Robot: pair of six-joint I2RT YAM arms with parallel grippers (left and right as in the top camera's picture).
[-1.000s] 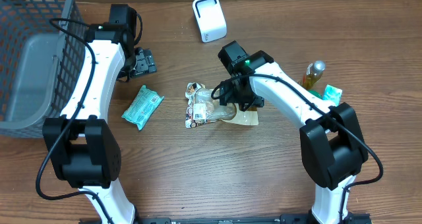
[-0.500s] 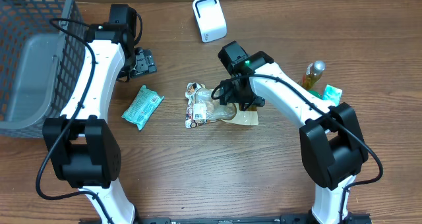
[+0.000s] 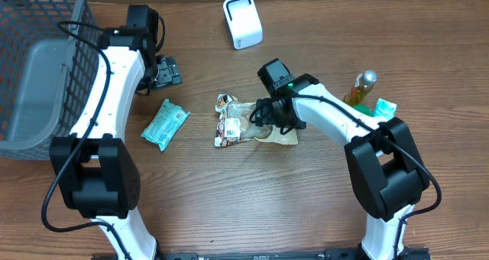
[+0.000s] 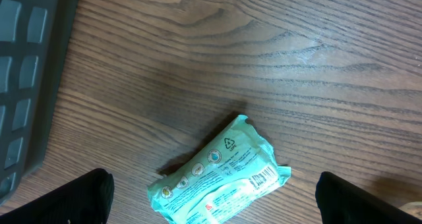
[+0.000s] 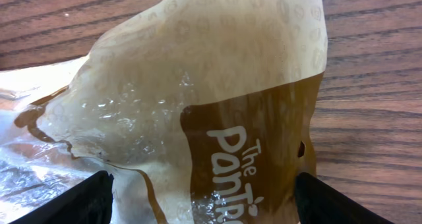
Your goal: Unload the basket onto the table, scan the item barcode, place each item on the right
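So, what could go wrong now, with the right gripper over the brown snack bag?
1. The snack bag is thin, glossy and crumpled, so the open right gripper may catch only loose film, and the bag could slip out.
2. The bag looks limp: once lifted, it may fold and hide its print from the white scanner.

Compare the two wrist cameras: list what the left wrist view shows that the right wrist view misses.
Only the left wrist view shows the green packet, lying flat with a barcode near one end, and the grey basket at the frame's left edge. The right wrist view shows the brown-and-clear snack bag, which fills most of the frame. Both show the wooden table and an open gripper: the left gripper above the packet, the right gripper above the bag.
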